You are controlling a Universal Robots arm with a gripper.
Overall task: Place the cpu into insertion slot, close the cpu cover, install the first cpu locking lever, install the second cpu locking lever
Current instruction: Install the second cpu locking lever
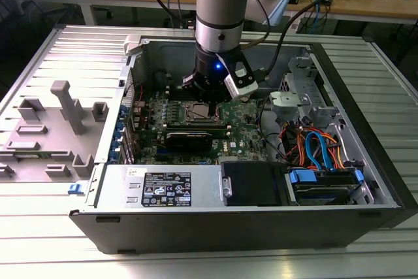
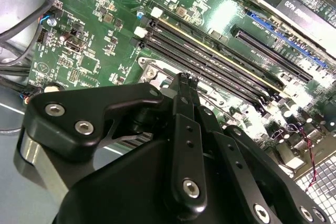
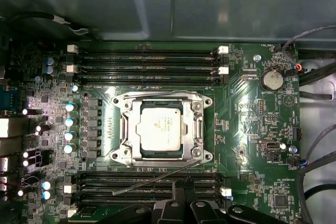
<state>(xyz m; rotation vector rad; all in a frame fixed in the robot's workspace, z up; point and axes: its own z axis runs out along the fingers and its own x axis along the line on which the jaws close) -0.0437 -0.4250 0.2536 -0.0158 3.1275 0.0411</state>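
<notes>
First wrist view, nearest item: gripper (image 3: 182,186), black fingers drawn together to a thin tip with no gap showing between them; nothing visibly held.
Gripper position: over the lower bank of memory slots (image 3: 147,184), beside the socket and not on it.
Locking lever: thin silver rod (image 3: 155,178) lying at a slant across the memory slots beside the socket, one end lifted clear of the frame, not latched.
Second lever: thin wire (image 3: 157,94) along the opposite edge of the socket, lying flat against the frame; whether it is hooked, cannot tell.
Cpu: (image 3: 159,128) square chip with dull silver top, seated flat in the insertion slot.
Cpu cover: (image 3: 197,124) silver frame lying down around the chip, the chip's top showing through its window.
Insertion slot: (image 3: 123,153) silver-rimmed socket on the green motherboard (image 3: 252,129), between the two banks of memory slots.
Further on the board: round coin battery (image 3: 272,80), a row of capacitors (image 3: 69,129) along the socket's other side.
Second wrist view: gripper (image 2: 184,85) fingertips meeting just above a corner of the socket frame, long black memory slots (image 2: 210,61) behind.
Exterior view: arm (image 1: 219,11) reaching down into the open computer case (image 1: 196,191); gripper (image 1: 210,99) low over the socket; grey fixture plate (image 1: 52,129) at the exterior view's left; bundled cables (image 1: 313,145) at the exterior view's right.
</notes>
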